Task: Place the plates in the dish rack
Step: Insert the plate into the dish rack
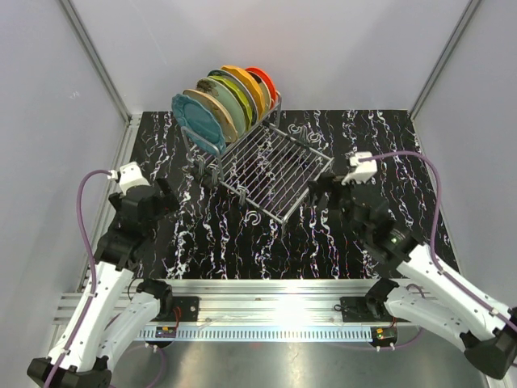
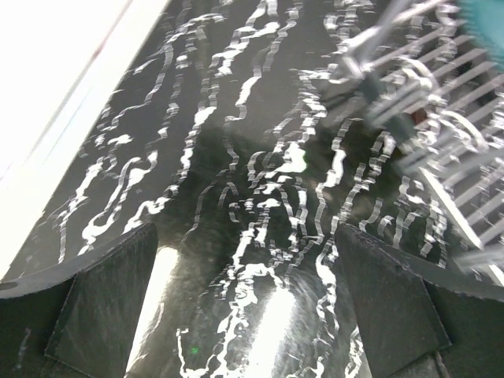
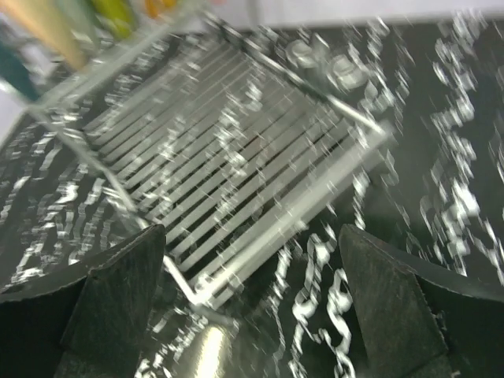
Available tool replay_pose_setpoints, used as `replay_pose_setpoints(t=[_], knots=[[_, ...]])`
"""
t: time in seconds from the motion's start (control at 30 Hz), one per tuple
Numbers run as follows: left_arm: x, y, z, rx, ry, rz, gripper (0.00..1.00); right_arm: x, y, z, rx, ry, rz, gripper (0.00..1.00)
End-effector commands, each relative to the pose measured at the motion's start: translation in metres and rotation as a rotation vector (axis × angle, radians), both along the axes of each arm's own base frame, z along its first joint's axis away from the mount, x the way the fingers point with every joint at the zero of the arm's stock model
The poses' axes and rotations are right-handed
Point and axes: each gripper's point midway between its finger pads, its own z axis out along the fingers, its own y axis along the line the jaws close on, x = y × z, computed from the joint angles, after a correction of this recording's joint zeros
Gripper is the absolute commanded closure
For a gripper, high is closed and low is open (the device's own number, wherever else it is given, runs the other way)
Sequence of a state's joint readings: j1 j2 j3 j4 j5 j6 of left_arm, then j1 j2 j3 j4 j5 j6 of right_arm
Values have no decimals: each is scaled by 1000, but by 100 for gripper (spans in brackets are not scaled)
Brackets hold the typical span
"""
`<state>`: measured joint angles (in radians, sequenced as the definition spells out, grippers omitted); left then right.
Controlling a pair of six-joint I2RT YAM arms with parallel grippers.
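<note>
Several plates (image 1: 222, 103) stand on edge in the raised slotted part of the silver wire dish rack (image 1: 275, 166) at the back of the table, from teal at the left to red-orange at the right. The rack's flat grid tray holds nothing. My left gripper (image 1: 166, 196) is open and empty, well above the table to the left of the rack; a rack corner shows in the left wrist view (image 2: 429, 102). My right gripper (image 1: 321, 194) is open and empty just off the tray's near right edge (image 3: 260, 173). Plate edges show blurred at the top left of the right wrist view (image 3: 55, 27).
The black white-veined tabletop (image 1: 266, 242) runs between white enclosure walls. An aluminium rail (image 1: 266, 311) with both arm bases lies along the near edge. Purple cables loop off both wrists.
</note>
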<state>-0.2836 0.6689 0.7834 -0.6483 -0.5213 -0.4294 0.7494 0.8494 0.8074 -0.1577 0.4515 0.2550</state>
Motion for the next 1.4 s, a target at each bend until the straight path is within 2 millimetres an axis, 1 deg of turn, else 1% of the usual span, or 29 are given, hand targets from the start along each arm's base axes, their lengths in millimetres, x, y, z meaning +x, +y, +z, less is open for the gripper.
replay_pose_setpoints(t=[0.0,0.1,0.2,0.27,0.3,0.37,0.4,0.43,0.47,0.5,0.53,0.57,0.6,0.7,0.8,0.93,1.1,1.2,1.3,1.37], knots=[[9,-21,30,-33,-109,-127,1,-11,-18,-23,127,74,-46,1],[8,-23,32,-26,-112,-146,1,-15,-26,-45,108,135,-74,0],[8,-22,32,-19,-115,-140,1,-20,-25,-57,89,168,-60,0],[7,-20,31,-14,-111,-136,1,-21,-23,-58,108,164,-51,0],[7,-20,31,-13,-109,-134,1,-21,-16,-53,135,146,-19,0],[6,-19,32,-17,-118,-130,1,-18,-18,-53,146,140,-37,0],[6,-20,33,-20,-125,-133,1,-14,-29,-54,135,139,-109,0],[5,-20,34,-22,-131,-136,1,-13,-34,-54,154,147,-154,0],[5,-20,35,-23,-135,-134,1,-10,-39,-48,166,141,-190,0],[4,-20,35,-23,-137,-136,1,-9,-47,-51,150,155,-241,0],[4,-20,36,-26,-140,-136,1,-8,-51,-52,158,162,-275,0],[4,-21,35,-29,-138,-142,1,-7,-53,-45,169,159,-299,0],[4,-22,35,-30,-137,-149,1,-5,-60,-49,156,168,-345,0],[4,-24,35,-35,-137,-159,1,-2,-68,-52,139,171,-406,0],[4,-22,34,-31,-130,-147,1,-1,-70,-58,135,185,-433,0],[5,-21,34,-29,-131,-138,1,-1,-65,-62,107,209,-401,0],[5,-19,33,-24,-124,-131,1,1,-67,-57,123,192,-423,0],[5,-18,32,-23,-123,-121,1,0,-69,-58,127,187,-431,0],[5,-17,33,-28,-126,-118,1,0,-70,-64,113,194,-429,0],[4,-17,33,-29,-128,-116,1,-2,-68,-63,96,199,-402,0]])
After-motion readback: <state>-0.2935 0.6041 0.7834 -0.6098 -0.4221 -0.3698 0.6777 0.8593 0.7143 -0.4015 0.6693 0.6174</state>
